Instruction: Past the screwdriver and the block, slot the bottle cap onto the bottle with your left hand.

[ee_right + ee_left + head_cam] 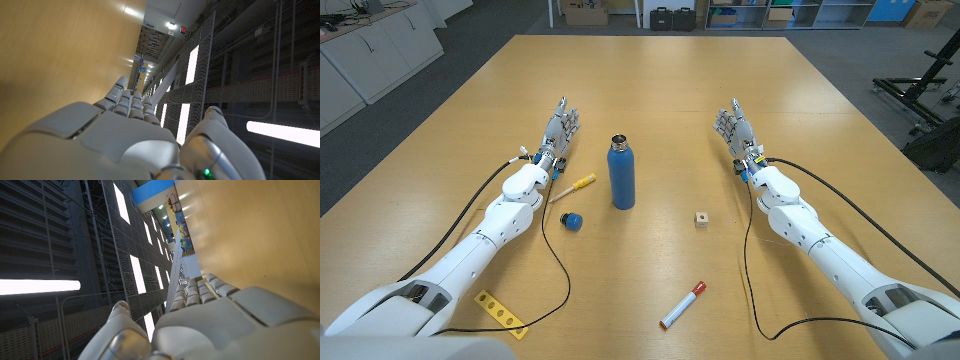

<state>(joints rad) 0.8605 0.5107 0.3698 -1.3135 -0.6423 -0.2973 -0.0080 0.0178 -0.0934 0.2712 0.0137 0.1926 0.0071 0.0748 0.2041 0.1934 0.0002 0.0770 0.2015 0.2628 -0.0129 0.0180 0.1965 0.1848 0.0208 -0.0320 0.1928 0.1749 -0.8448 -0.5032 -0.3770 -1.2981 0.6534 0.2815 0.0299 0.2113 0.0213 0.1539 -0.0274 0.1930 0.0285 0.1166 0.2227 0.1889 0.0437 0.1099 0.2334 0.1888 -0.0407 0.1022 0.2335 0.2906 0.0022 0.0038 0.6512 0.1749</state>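
A blue bottle (622,174) stands upright near the table's middle, its neck bare. The blue bottle cap (573,221) lies on the wood to its left and a little nearer me. A yellow-handled screwdriver (572,187) lies between the cap and my left hand (558,133). That hand hovers edge down left of the bottle, fingers straight and holding nothing; its palm (220,325) shows in the left wrist view. A small wooden block (701,219) sits right of the bottle. My right hand (735,128) is open too, fingers stretched away from me, its palm (125,140) seen in the right wrist view.
A red-capped white marker (682,305) lies near the front edge, right of centre. A yellow perforated strip (501,312) lies at the front left by my left forearm. Black cables trail from both wrists across the table (650,90).
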